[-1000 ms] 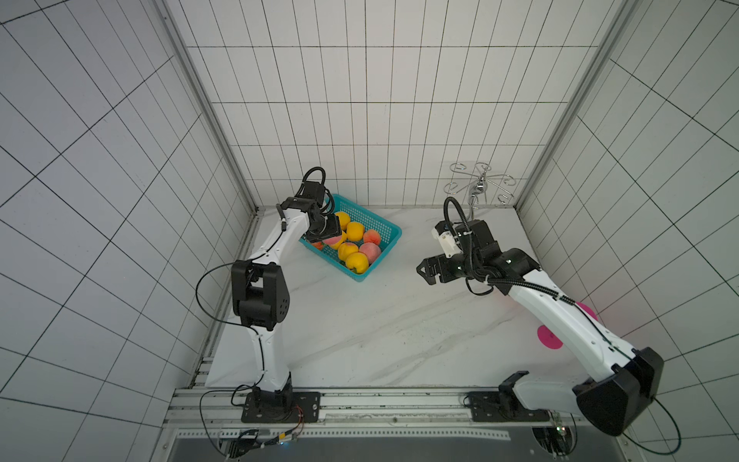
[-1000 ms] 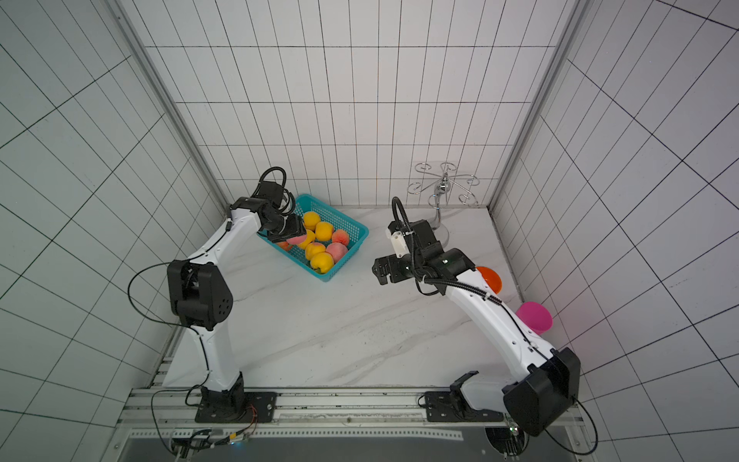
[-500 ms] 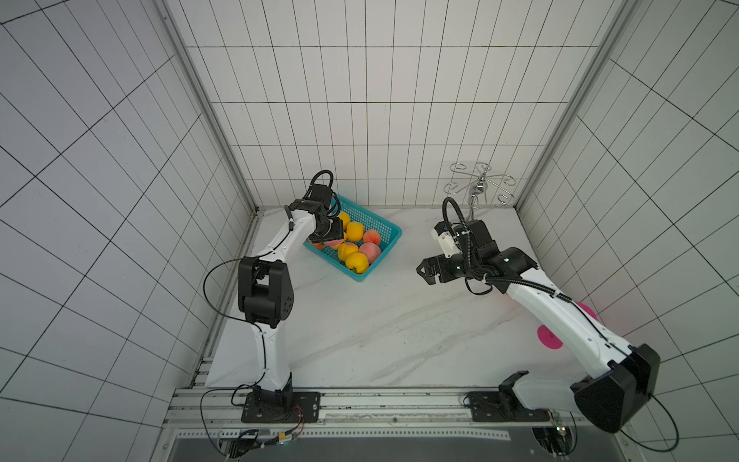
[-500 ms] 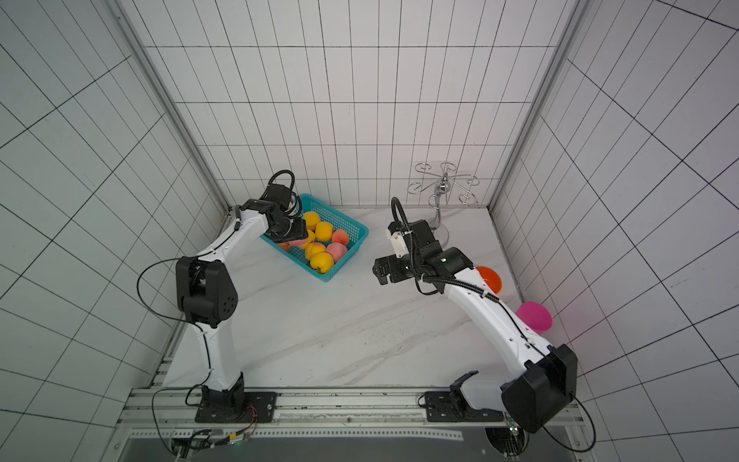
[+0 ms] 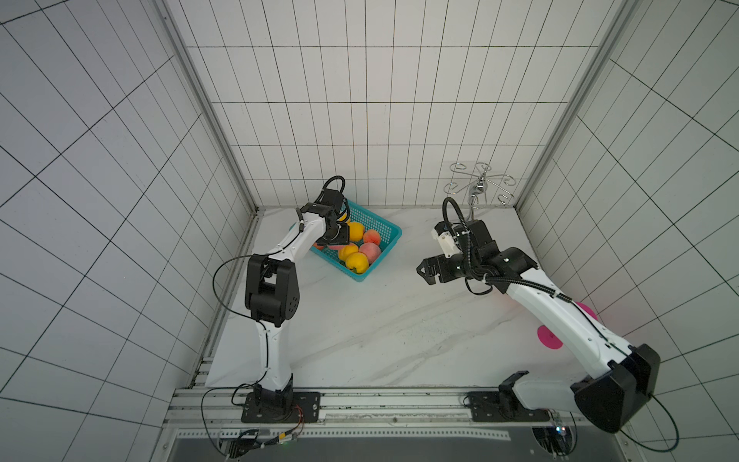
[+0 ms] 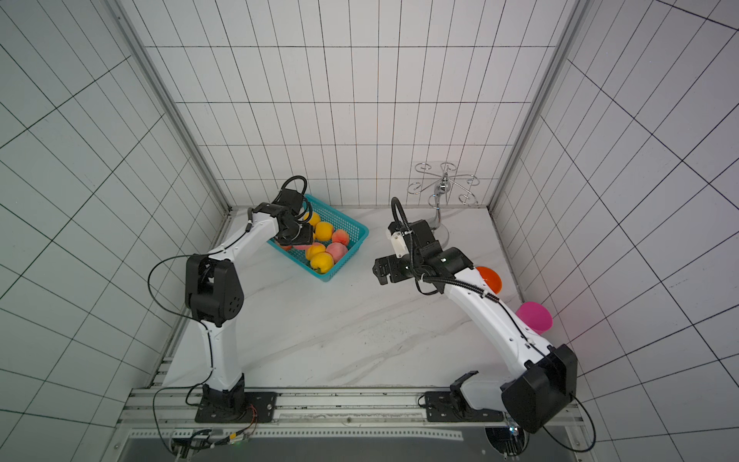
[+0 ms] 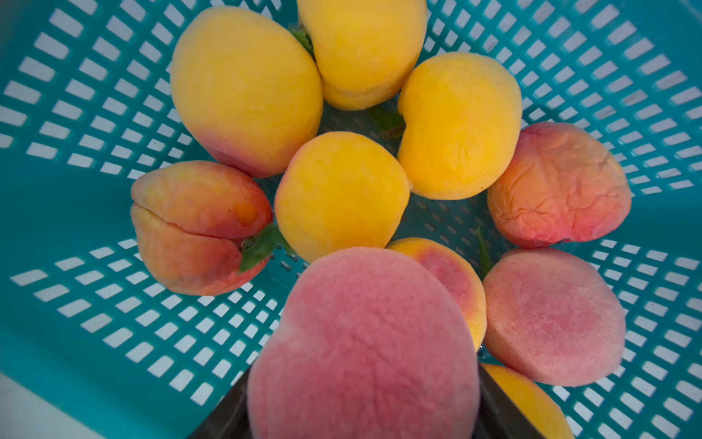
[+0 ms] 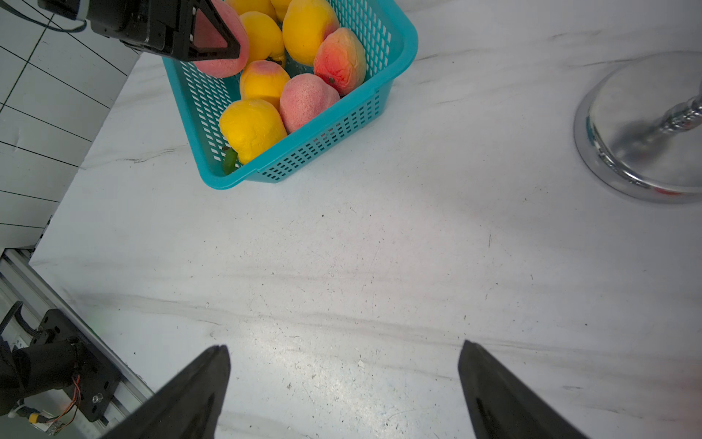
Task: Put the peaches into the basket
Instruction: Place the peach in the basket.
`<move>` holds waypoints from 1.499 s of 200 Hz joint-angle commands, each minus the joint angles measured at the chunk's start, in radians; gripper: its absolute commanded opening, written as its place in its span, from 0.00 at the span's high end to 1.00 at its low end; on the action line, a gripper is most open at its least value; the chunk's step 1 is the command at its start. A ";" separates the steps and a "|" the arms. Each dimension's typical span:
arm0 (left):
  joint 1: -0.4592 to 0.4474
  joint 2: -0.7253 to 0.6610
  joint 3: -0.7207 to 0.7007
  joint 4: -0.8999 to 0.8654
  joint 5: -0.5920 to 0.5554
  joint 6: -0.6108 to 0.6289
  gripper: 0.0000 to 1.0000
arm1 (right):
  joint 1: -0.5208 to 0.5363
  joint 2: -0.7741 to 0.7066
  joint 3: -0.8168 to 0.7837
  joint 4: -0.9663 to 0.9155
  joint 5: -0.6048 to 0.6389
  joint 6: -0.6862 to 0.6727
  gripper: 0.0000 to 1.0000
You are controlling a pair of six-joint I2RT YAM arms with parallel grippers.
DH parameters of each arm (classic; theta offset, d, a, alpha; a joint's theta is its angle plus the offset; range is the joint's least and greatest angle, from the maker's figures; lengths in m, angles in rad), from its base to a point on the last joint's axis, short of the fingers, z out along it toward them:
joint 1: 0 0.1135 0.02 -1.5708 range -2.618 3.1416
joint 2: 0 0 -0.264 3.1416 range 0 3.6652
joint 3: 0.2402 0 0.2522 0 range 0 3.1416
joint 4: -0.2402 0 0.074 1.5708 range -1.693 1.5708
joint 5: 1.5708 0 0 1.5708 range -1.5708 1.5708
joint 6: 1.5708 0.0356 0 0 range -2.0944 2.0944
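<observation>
Left end effector (image 5: 339,237): pinching a pink peach (image 7: 361,342), held over the left side of the basket (image 5: 394,231).
Pink peach: matte and fuzzy, rose all over with a shallow cleft; a black finger presses on each side.
Basket: teal plastic, rectangular, with slotted walls and floor and a smooth solid rim; it stands on the white marbled worktop (image 8: 380,247).
Peaches (image 7: 342,194): the others lie inside the basket, packed against one another. Several are plain yellow, some yellow with a red blush, two wrinkled pink-orange, one pale pink. Small green leaves show between them.
Right end effector (image 8: 344,345): fingers spread wide, above the worktop, well to the right of the basket.
Chrome stand (image 8: 645,133): right of the basket.
Orange bowl (image 6: 490,278), pink bowl (image 6: 534,316): farthest right of the basket, partly behind the right arm.
</observation>
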 commanded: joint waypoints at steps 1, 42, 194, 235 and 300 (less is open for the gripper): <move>0.001 0.014 -0.026 0.013 -0.035 0.020 0.45 | -0.012 -0.002 0.044 -0.027 0.012 0.003 0.03; 0.001 0.007 -0.039 0.021 -0.055 0.020 0.44 | -0.013 -0.001 0.044 -0.028 0.011 0.010 0.03; -0.015 -0.038 0.005 0.008 -0.047 0.023 0.20 | -0.017 -0.016 0.042 -0.027 0.015 0.014 0.03; -0.020 -0.077 0.005 -0.006 -0.059 0.021 0.16 | -0.019 -0.029 0.041 -0.028 0.010 0.013 0.03; -0.034 -0.212 -0.016 -0.052 -0.043 -0.032 0.09 | -0.021 -0.075 0.027 -0.057 0.044 0.010 0.03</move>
